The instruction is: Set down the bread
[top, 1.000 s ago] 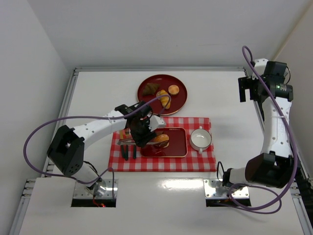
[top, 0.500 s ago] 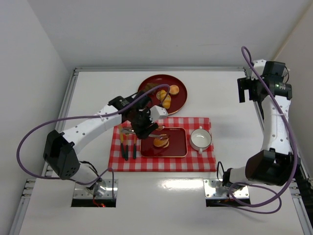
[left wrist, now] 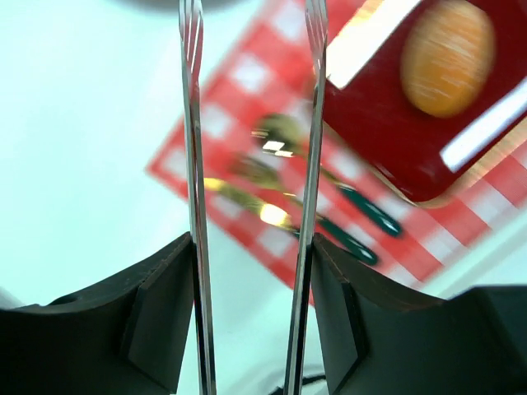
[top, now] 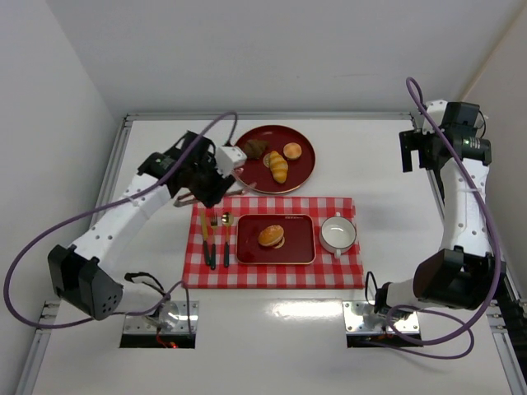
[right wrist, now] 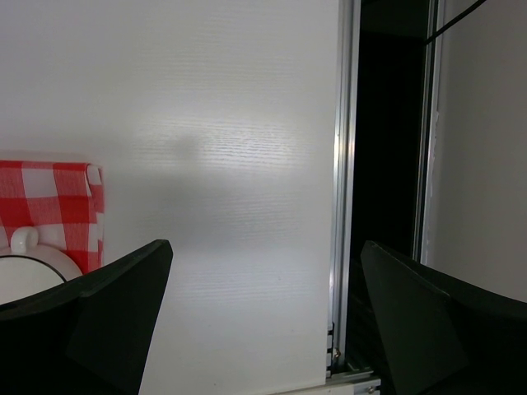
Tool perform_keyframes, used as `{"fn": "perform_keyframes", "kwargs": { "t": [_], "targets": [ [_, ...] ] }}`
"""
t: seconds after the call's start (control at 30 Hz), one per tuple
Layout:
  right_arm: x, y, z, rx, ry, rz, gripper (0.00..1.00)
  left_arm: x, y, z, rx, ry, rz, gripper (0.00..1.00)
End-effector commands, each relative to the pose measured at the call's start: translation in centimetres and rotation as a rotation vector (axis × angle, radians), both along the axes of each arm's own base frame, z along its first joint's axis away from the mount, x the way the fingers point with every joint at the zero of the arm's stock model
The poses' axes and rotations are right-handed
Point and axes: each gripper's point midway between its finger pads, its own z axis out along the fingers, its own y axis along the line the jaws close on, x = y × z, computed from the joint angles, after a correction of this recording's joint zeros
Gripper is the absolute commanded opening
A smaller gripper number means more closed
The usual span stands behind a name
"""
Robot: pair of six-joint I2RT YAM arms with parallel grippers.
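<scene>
My left hand (left wrist: 251, 255) is clamped on a pair of metal tongs (left wrist: 311, 123). Their 2 thin blades run out between my fingers with a clear gap between them and nothing caught in it. 1 second ago this hand was down over the square red tray (top: 247, 248) with the tongs at the bread (top: 272, 237). Now it has swung up and away to the left and hangs over bare table beside the round red plate (top: 303, 169).

The bread stayed behind. It sits alone near the middle of the tray on the checked cloth (top: 329, 271), golden top up, free of the tongs. The cutlery (top: 216, 243) lies just to its left and the white cup (top: 338, 234) just to its right. From my left wrist I see it at the upper right, resting flat on the tray.

I judge the placing done: the bun is released and looks settled. What remains for me is probably only to set the tongs down somewhere safe.

My right hand (right wrist: 265, 247) is raised at the far right edge of the table, fingers wide apart and empty, taking no part.
</scene>
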Motion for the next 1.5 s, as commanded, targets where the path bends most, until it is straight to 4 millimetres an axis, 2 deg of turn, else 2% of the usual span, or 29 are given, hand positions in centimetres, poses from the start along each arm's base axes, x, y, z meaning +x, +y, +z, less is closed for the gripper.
{"fn": "perform_keyframes", "kwargs": {
  "t": [0.0, 0.03, 0.1, 0.13, 0.17, 0.2, 0.23, 0.27, 0.3, 0.37, 0.4, 0.43, 0.5, 0.53, 0.67, 0.7, 0.8, 0.83, 1.03, 1.07, 1.13, 1.2, 1.37, 1.43, 1.47],
  "targets": [
    [0.9, -0.2, 0.8, 0.004, -0.045, -0.002, 0.99, 4.6, 3.0, 4.0, -0.05, -0.186, 0.165, 0.51],
    [0.9, 0.0, 0.8, 0.01, -0.047, 0.005, 0.99, 5.9, 5.4, 3.7, -0.045, -0.187, 0.259, 0.51],
    [1.0, 0.0, 0.5, 0.01, -0.047, 0.005, 0.99, 8.2, 8.1, 4.2, -0.045, -0.242, 0.365, 0.51],
    [1.0, 0.0, 0.5, 0.01, -0.047, 0.005, 0.99, 9.3, 10.8, 4.2, -0.042, -0.256, 0.466, 0.51],
    [1.1, -0.1, 0.2, 0.013, -0.038, 0.005, 0.99, 10.6, 12.1, 3.7, -0.055, -0.263, 0.533, 0.51],
    [1.1, -0.1, 0.2, 0.013, -0.038, 0.005, 0.99, 11.2, 13.5, 3.1, -0.048, -0.259, 0.583, 0.51],
    [1.1, -0.1, 0.2, 0.013, -0.038, 0.005, 0.99, 12.1, 15.8, 3.2, -0.054, -0.27, 0.652, 0.51],
    [1.1, -0.1, 0.2, 0.013, -0.038, 0.005, 0.99, 12.9, 16.8, 3.3, -0.063, -0.275, 0.702, 0.51],
    [1.2, -0.1, -0.1, 0.015, -0.03, 0.004, 0.99, 14.0, 17.8, 2.0, -0.052, -0.253, 0.726, 0.51],
    [1.6, -0.2, 0.3, 0.012, -0.04, 0.005, 0.99, 15.4, 20.2, 1.8, -0.057, -0.254, 0.806, 0.51],
    [1.5, -0.4, 0.3, 0.006, -0.038, -0.002, 0.99, 16.4, 20.9, 0.0, -0.044, -0.219, 0.819, 0.51],
    [1.8, -0.4, 0.3, 0.007, -0.035, -0.002, 0.99, 17.3, 21.9, 0.2, -0.054, -0.226, 0.85, 0.51],
    [1.9, -0.5, -0.1, 0.01, -0.026, -0.002, 0.99, 18.5, 22.3, -0.8, -0.057, -0.204, 0.853, 0.51],
    [2.0, -0.5, 0.3, 0.007, -0.035, -0.002, 0.99, 19.6, 22.7, -2.0, -0.07, -0.177, 0.862, 0.51],
    [2.0, -0.7, -0.6, 0.008, -0.005, -0.01, 0.99, 20.8, 22.7, -5.4, -0.05, -0.104, 0.851, 0.51],
    [2.1, -0.9, -0.2, -0.001, -0.012, -0.016, 0.99, 20.8, 22.7, -6.2, -0.045, -0.087, 0.852, 0.51],
    [2.1, -1.1, -0.5, -0.005, -0.001, -0.022, 0.99, 21.7, 23.3, -7.2, -0.018, -0.08, 0.858, 0.51],
    [2.1, -1.1, -0.5, -0.005, -0.001, -0.022, 0.99, 21.5, 23.2, -8.6, -0.013, -0.044, 0.866, 0.51],
    [2.0, -1.2, -1.1, -0.009, 0.009, -0.029, 0.99, 21.6, 23.2, -11.1, -0.012, 0.005, 0.884, 0.51],
    [2.0, -1.2, -1.1, -0.009, 0.009, -0.029, 0.99, 21.5, 23.2, -12.2, -0.005, 0.026, 0.884, 0.51],
    [1.9, -1.2, -1.4, -0.006, 0.018, -0.029, 0.99, 21.5, 23.2, -13.0, 0.002, 0.049, 0.884, 0.52],
    [2.0, -1.2, -1.8, -0.004, 0.027, -0.029, 0.99, 20.9, 22.4, -14.9, 0.008, 0.115, 0.879, 0.52],
    [1.8, -1.1, -2.1, -0.001, 0.036, -0.028, 0.99, 20.6, 22.2, -15.8, 0.002, 0.14, 0.882, 0.52],
    [1.8, -1.1, -2.1, -0.001, 0.036, -0.028, 0.99, 20.4, 22.1, -16.9, 0.009, 0.163, 0.882, 0.53],
    [1.8, -1.1, -2.1, -0.001, 0.036, -0.028, 0.99, 20.7, 22.0, -16.6, -0.006, 0.158, 0.885, 0.53]
  ]
}}
